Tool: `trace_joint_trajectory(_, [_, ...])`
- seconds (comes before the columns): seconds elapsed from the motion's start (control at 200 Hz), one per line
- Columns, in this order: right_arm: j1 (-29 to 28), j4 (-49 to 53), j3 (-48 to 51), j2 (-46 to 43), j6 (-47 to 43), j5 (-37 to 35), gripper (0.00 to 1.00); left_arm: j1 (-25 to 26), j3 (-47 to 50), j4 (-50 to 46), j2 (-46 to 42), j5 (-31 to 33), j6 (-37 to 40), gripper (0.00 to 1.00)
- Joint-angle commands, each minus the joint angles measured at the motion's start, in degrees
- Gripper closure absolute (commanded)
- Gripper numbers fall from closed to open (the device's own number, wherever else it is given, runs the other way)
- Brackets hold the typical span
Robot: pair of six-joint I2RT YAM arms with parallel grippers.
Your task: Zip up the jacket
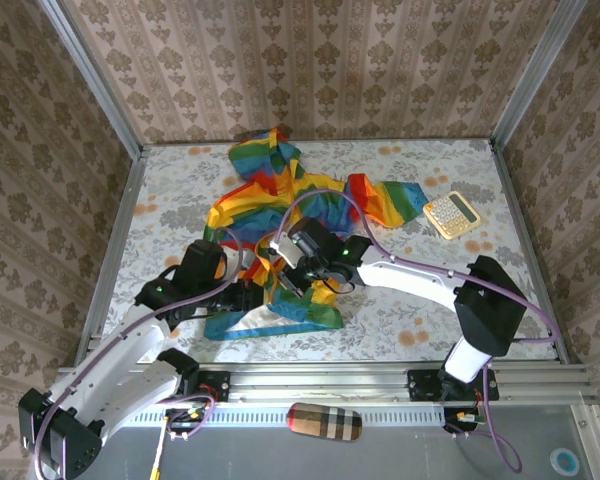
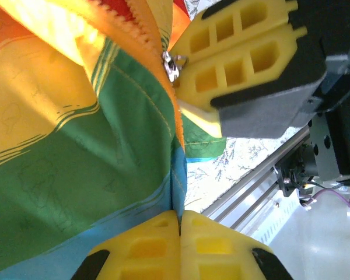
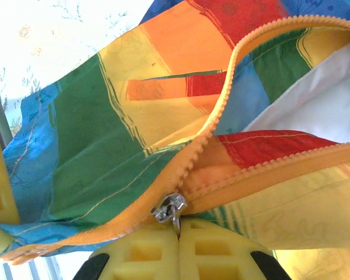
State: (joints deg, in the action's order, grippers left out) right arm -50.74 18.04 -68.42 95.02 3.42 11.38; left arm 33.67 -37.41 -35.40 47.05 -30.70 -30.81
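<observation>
Floral-patterned bench carries the jacket crumpled at its middle, one end near the back wall, its blue hem toward the near rail. Left tool is pressed together on the jacket's hem at the zipper's foot. Right tool, close beside it, pinches the metal zipper pull. Beyond the pull the zipper teeth gape apart. Bare bench lies right of the jacket, up to a calculator.

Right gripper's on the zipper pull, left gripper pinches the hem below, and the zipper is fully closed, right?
Not closed: the right wrist view shows zipper teeth on the jacket parting past the slider. Right gripper and left gripper hold as you said.
</observation>
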Motion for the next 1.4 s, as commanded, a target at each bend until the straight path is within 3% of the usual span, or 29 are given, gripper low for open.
trace_joint_trajectory(0.0, [3.3,-1.6,-2.9,1.8,1.6,-5.6,1.0,0.5,-0.2,-8.6,-2.0,-2.1,0.6,1.0])
trace_joint_trajectory(0.53, [6.0,-1.0,-10.0,7.7,0.9,-5.2,1.0,1.6,2.1,-12.6,-10.8,0.1,-5.0,1.0])
trace_joint_trajectory(1.39, [15.2,0.4,-24.4,18.4,-1.2,-3.5,1.0,3.7,3.5,-13.9,-11.8,2.2,-8.4,1.0])
